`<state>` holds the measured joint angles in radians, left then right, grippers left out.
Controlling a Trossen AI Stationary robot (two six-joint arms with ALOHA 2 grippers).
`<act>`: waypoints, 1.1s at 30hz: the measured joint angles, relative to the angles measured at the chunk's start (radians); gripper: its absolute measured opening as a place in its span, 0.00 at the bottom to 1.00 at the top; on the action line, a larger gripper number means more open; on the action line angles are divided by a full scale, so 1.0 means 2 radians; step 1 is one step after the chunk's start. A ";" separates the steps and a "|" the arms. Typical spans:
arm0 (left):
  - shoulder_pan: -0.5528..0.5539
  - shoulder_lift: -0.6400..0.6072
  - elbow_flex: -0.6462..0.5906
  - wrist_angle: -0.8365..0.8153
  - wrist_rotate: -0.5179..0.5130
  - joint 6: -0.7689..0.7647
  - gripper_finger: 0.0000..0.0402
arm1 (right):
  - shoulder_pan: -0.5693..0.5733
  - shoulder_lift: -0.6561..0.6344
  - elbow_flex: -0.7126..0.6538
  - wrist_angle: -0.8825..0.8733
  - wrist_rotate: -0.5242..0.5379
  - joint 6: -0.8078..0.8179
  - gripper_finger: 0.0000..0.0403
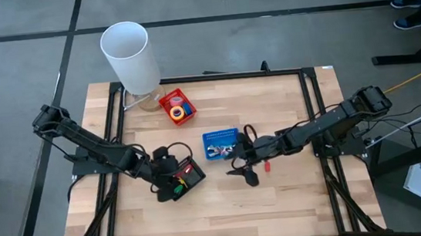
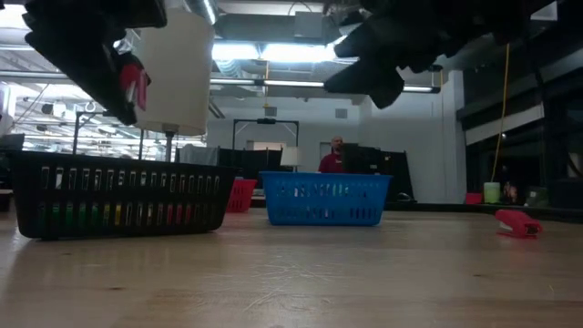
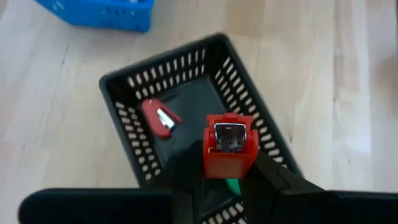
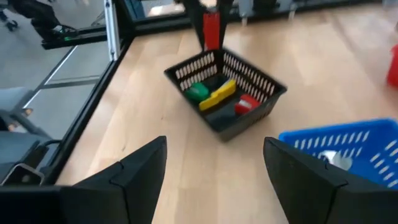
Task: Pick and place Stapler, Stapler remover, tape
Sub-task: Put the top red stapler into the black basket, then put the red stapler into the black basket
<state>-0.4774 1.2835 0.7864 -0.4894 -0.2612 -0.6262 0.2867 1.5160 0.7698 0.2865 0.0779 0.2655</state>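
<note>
Left wrist view shows my left gripper point(image 3: 227, 180) clenched on a red stapler point(image 3: 227, 144) above the black basket point(image 3: 124, 99), high view alone shows tape rolls point(image 1: 179, 110) in the red basket point(image 1: 170, 97), my right gripper point(image 4: 214, 165) spread wide, holding nothing, near the blue basket point(image 4: 348, 142).

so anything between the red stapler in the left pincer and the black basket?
Nothing visible. The left pincer holds the red stapler above the black basket, whose open top is unobstructed. Inside lie only a small red piece and a green piece and a yellow piece, leaving bare floor.
</note>
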 joint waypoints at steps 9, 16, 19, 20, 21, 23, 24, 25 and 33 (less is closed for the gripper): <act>0.001 0.000 0.000 -0.016 -0.006 0.013 0.20 | 0.000 0.000 0.000 -0.035 -0.015 0.035 0.67; 0.001 0.000 0.000 -0.016 -0.008 0.005 0.21 | 0.000 0.000 0.000 -0.067 -0.034 0.048 0.67; 0.001 0.000 0.000 -0.016 -0.019 0.005 0.23 | 0.000 0.000 0.000 -0.069 -0.051 0.059 0.67; 0.001 0.000 0.000 -0.016 -0.024 0.005 0.25 | 0.000 0.000 0.000 -0.070 -0.054 0.061 0.67; 0.001 0.000 0.000 -0.016 -0.028 0.005 0.26 | 0.000 0.000 0.000 -0.071 -0.054 0.062 0.67; 0.001 0.000 0.000 -0.017 -0.032 0.005 0.28 | 0.001 0.000 0.000 -0.074 -0.054 0.062 0.67; 0.001 0.000 0.000 -0.018 -0.033 0.005 0.30 | 0.001 0.000 0.000 -0.075 -0.054 0.062 0.67; 0.001 0.000 0.000 -0.018 -0.033 0.005 0.31 | 0.001 0.000 0.000 -0.075 -0.054 0.062 0.67; 0.001 0.001 0.000 -0.019 -0.032 0.005 0.42 | 0.010 -0.002 0.000 -0.083 -0.074 0.062 0.67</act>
<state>-0.4763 1.2846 0.7856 -0.5278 -0.3247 -0.6155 0.3069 1.5115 0.7700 0.1201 -0.0709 0.3897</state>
